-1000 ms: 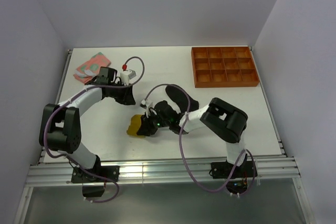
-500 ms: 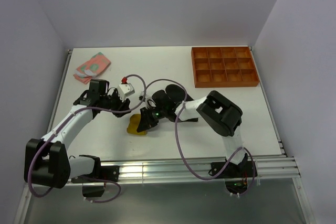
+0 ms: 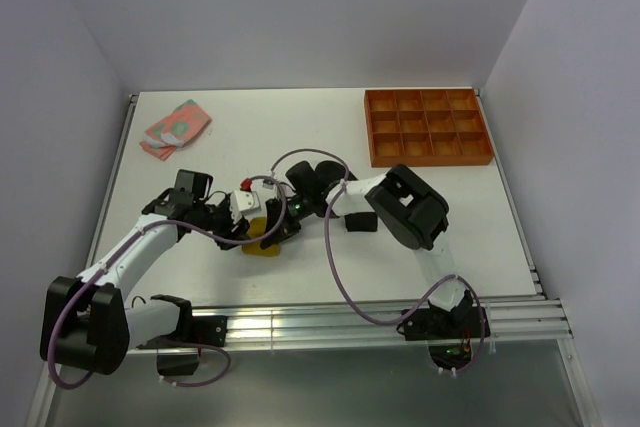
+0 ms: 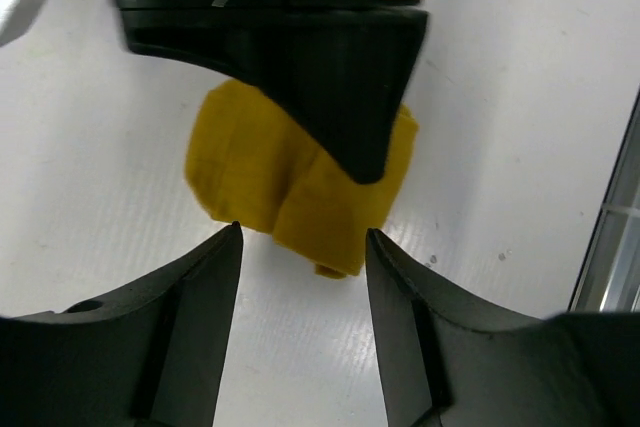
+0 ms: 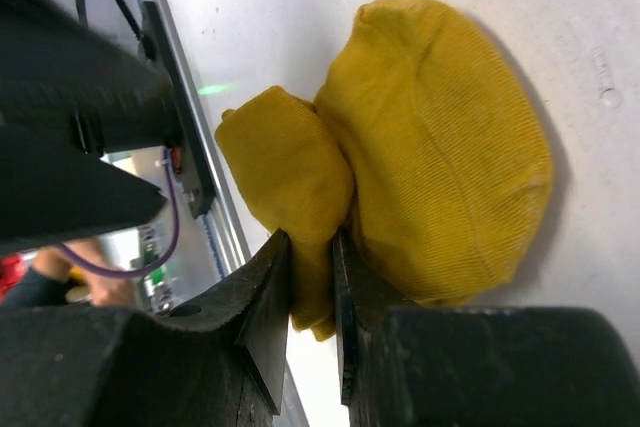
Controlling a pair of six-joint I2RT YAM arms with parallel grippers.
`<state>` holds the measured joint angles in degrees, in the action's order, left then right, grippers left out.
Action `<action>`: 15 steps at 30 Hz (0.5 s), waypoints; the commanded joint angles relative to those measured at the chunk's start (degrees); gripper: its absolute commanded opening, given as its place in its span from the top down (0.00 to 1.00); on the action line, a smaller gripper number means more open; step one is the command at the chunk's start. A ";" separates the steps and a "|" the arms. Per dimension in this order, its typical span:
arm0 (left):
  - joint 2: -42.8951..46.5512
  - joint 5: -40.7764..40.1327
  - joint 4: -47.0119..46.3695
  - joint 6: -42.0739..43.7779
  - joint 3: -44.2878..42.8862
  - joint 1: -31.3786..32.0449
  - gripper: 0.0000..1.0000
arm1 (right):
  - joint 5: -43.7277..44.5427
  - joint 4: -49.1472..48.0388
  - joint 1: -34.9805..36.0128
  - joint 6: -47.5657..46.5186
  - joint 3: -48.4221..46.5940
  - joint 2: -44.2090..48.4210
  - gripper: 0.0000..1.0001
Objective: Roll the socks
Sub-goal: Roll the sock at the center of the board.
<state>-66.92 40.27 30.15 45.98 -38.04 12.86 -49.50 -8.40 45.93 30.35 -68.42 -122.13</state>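
The mustard-yellow sock [image 3: 262, 244] lies bunched near the table's front middle. My right gripper [image 3: 285, 223] is shut on a fold of it; in the right wrist view the fingers [image 5: 270, 287] pinch that fold beside the sock's rounded bulk [image 5: 440, 147]. My left gripper [image 3: 254, 229] is open just left of the sock; in the left wrist view its fingertips [image 4: 232, 237] flank the sock's near edge [image 4: 270, 177] without touching it. The black sock [image 3: 318, 177] lies behind, partly under the right arm. The pink sock with green patches [image 3: 176, 127] lies at the back left.
The orange tray with square compartments [image 3: 427, 128] stands at the back right. The table's metal front rail [image 3: 300, 325] runs in front of the yellow sock. Purple cables loop over both arms near the sock.
My left arm has swung from beside the pink sock toward the table's front, to the yellow sock, gripper open. My right gripper stays on the yellow sock and has barely moved.
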 commanded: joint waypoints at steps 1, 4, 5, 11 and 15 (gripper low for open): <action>2.40 1.83 0.08 4.47 2.17 1.63 0.42 | 6.96 10.25 -1.28 -2.75 -0.13 -5.40 0.88; 2.40 1.65 -0.18 5.61 3.15 2.25 0.40 | 6.08 10.25 -1.98 -2.14 0.04 -6.19 0.88; 2.49 1.39 -0.44 5.88 3.41 2.43 0.40 | 5.82 10.34 -2.51 -2.05 0.04 -6.28 0.88; 1.70 0.77 -3.95 5.79 5.26 4.10 0.36 | 4.93 12.36 -3.66 -3.01 -0.48 -6.90 0.88; 1.61 0.07 -6.50 4.57 6.22 6.03 0.37 | 4.76 14.20 -4.53 -3.80 -1.01 -7.42 0.88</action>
<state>-65.60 39.81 27.35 50.11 -32.58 17.69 -54.87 -3.57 42.76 31.00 -70.78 -124.51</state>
